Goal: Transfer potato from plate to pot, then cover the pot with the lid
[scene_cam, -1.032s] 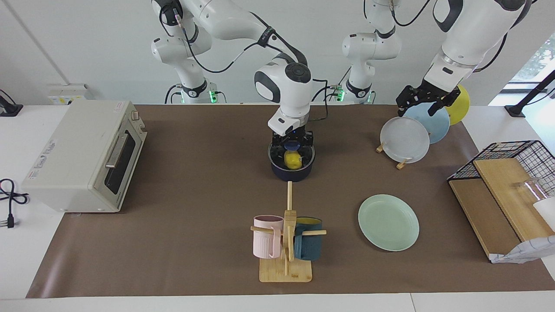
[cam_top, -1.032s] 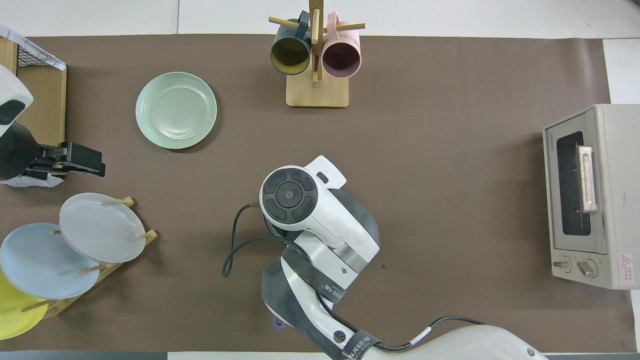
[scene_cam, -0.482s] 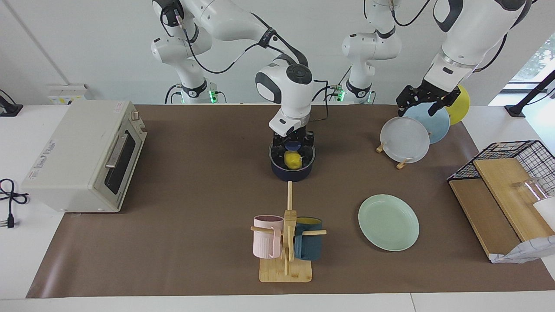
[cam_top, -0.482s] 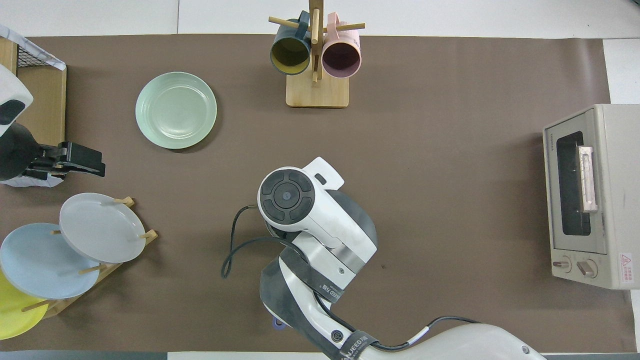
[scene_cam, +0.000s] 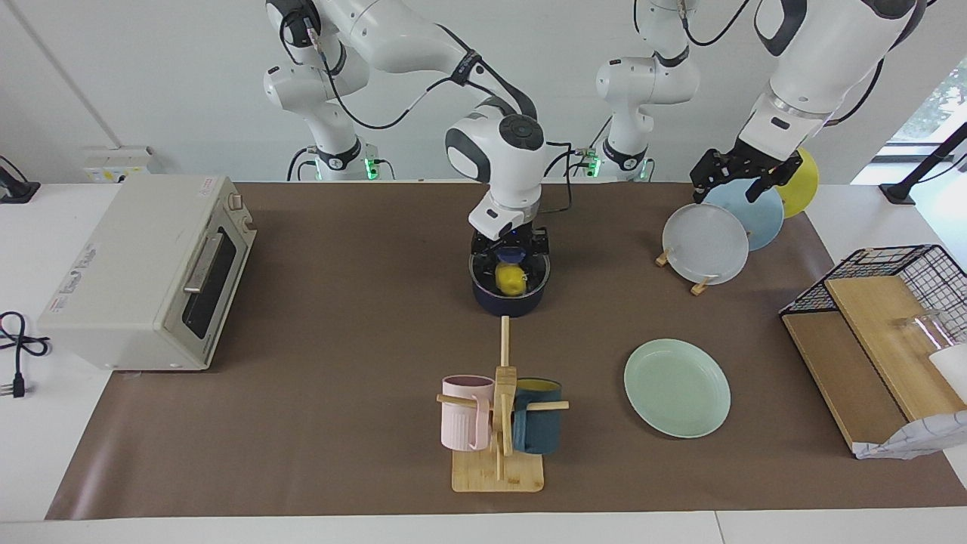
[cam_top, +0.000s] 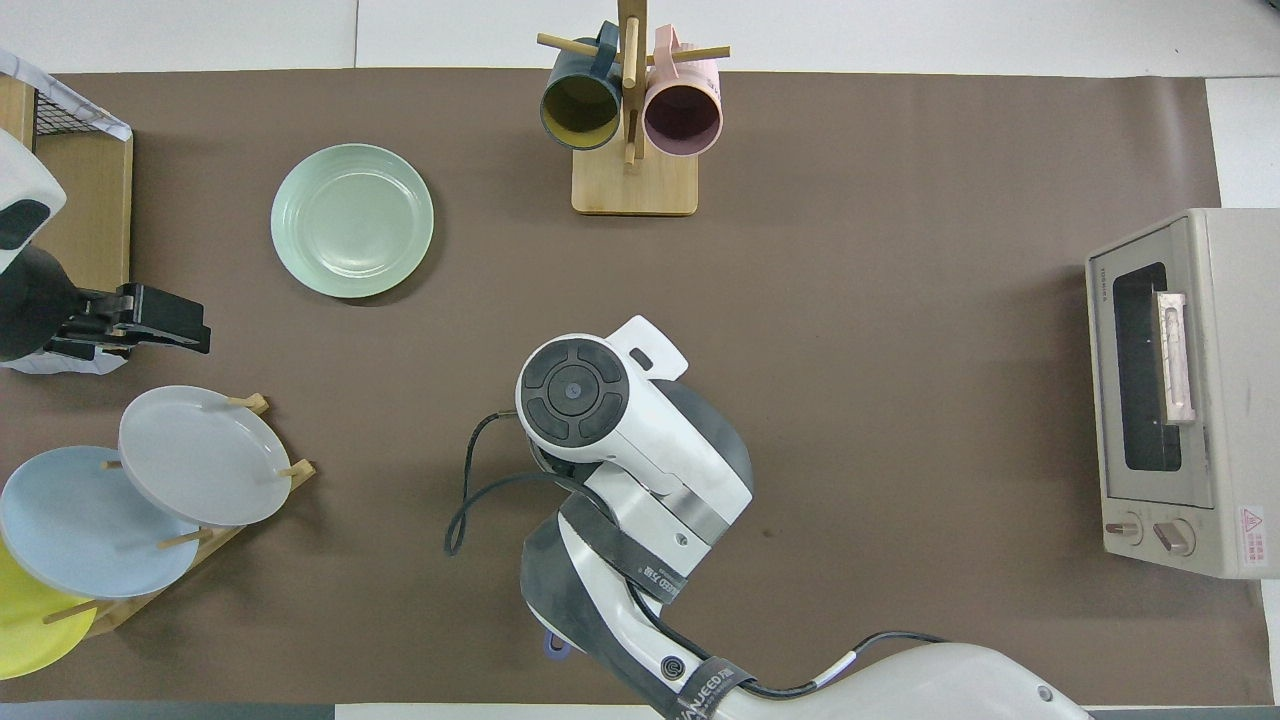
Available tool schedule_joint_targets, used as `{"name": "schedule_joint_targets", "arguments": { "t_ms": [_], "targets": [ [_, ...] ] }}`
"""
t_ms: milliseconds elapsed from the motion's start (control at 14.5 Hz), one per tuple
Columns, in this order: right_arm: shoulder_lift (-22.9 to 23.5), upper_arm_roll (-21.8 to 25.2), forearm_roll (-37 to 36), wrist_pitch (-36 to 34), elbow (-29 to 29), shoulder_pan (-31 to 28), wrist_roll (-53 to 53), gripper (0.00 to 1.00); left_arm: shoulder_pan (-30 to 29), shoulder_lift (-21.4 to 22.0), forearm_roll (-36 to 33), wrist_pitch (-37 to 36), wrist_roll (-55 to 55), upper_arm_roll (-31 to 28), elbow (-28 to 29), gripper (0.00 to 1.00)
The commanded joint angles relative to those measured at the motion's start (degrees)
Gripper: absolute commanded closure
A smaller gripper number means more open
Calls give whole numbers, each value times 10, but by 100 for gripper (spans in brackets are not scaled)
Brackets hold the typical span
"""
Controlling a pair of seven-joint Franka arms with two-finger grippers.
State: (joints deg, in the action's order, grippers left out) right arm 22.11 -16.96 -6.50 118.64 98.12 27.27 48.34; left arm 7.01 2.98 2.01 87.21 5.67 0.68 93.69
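Note:
The dark navy pot (scene_cam: 508, 302) stands mid-table, nearer to the robots than the mug tree. The yellow potato (scene_cam: 511, 279) lies inside it, seen through the clear glass lid (scene_cam: 538, 272) that rests on the pot's rim. My right gripper (scene_cam: 510, 249) is just above the lid's blue knob (scene_cam: 513, 257), fingers open around it. In the overhead view the right arm hides the pot, apart from its dark edge (cam_top: 738, 452). The mint-green plate (scene_cam: 677, 387) lies bare toward the left arm's end of the table. My left gripper (scene_cam: 739, 181) waits open over the plate rack.
A toaster oven (scene_cam: 147, 272) stands at the right arm's end. A mug tree (scene_cam: 500, 412) with a pink and a dark blue mug stands farther from the robots than the pot. A rack of plates (scene_cam: 706, 242) and a wire basket with wooden boards (scene_cam: 884, 317) stand at the left arm's end.
My right gripper has opened wider above the pot while the lid and its knob stayed in place. The left arm has not moved.

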Motion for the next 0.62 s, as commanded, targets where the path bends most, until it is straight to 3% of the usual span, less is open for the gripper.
{"name": "schedule_joint_targets", "arguments": {
  "t_ms": [0, 275, 551],
  "targets": [
    [6, -4, -3, 1, 1, -4, 8, 0, -6, 3, 0, 2, 6, 3, 3, 0],
    [3, -3, -23, -31, -33, -10, 7, 0, -6, 3, 0, 2, 6, 4, 3, 0],
    [-63, -2, -24, -65, -34, -56, -4, 0, -6, 3, 0, 2, 6, 4, 3, 0]
  ]
}}
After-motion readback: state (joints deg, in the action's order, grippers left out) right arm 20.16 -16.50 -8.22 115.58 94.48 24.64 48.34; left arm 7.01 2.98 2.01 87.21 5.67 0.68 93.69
